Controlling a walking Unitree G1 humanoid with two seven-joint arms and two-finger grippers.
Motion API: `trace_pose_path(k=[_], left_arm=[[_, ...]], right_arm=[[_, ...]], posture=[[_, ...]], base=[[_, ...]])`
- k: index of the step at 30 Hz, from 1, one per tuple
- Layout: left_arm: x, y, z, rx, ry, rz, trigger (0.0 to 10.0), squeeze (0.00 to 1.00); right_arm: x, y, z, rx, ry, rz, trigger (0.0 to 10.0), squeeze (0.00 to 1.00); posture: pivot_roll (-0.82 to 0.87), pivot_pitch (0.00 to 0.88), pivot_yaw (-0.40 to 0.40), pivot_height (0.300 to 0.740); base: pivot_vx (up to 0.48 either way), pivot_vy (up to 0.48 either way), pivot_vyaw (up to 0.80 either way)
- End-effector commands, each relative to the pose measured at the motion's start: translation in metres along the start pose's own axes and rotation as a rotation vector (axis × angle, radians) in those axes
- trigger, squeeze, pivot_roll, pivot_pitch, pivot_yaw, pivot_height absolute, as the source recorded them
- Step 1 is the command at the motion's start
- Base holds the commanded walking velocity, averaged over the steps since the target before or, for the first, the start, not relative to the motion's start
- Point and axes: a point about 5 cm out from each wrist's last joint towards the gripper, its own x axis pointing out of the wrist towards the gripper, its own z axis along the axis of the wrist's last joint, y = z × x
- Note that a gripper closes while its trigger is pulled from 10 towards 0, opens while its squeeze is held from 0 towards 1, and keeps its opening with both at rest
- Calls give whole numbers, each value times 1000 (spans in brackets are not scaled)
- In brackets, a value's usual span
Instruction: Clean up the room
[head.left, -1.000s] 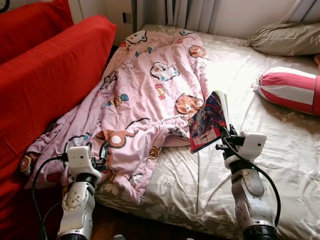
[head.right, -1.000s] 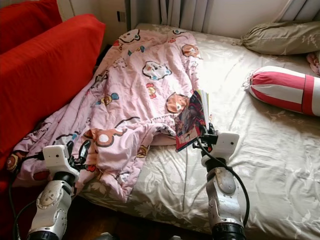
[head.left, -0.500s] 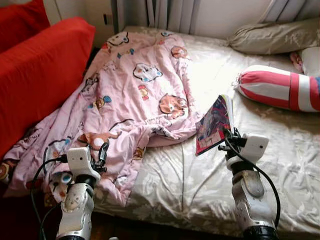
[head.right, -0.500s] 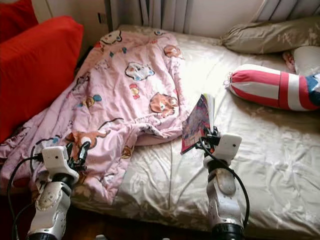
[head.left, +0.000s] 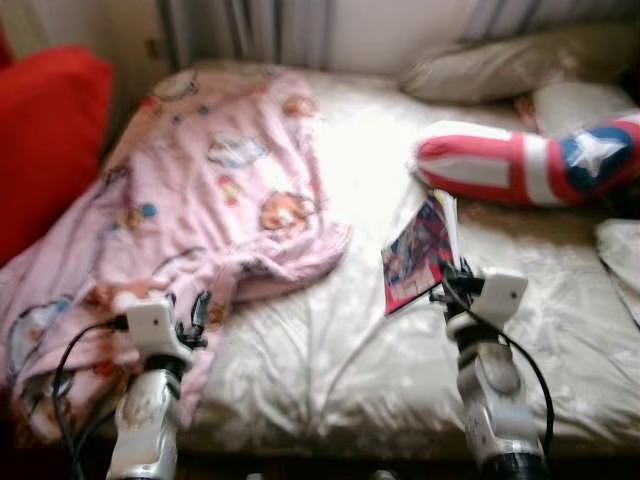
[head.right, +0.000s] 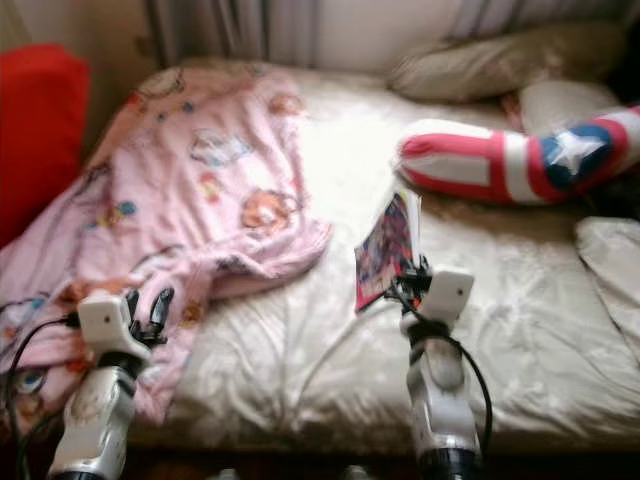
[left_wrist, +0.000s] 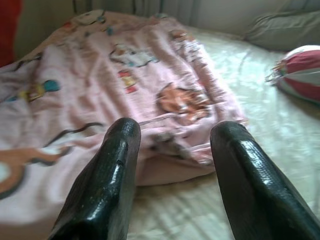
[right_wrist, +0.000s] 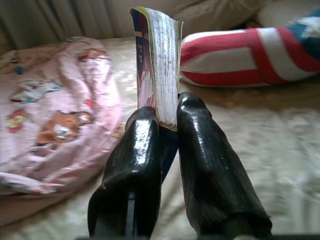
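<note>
Your right gripper pinches the book upright, lifted off the bed for carrying away; your left gripper, at eight o'clock, hangs open over the blanket.

A colourful, thick paperback book stands pinched in the right gripper above the cream floral bedsheet, beside a pink cartoon-print quilt.

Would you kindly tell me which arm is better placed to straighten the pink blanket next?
Left. The left claw is open and hovers right over the pink blanket, at the near edge of the bed. The right claw is shut on a book.
</note>
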Motion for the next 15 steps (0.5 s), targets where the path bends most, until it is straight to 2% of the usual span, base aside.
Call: trace_pose_path(k=[1,15], left_arm=[[-6,-4,-8,-3,29,-9,10000,0],[-5,-6,-8,2,30,-21,10000,0]], right_arm=[[1,-5,9,-5,-51,-11,10000,0],[2,-5,8,-9,-44,5,10000,0]], posture=[[90,155,-86,740],[85,158,-81,740]], base=[[0,-326,0],[0,-324,0]])
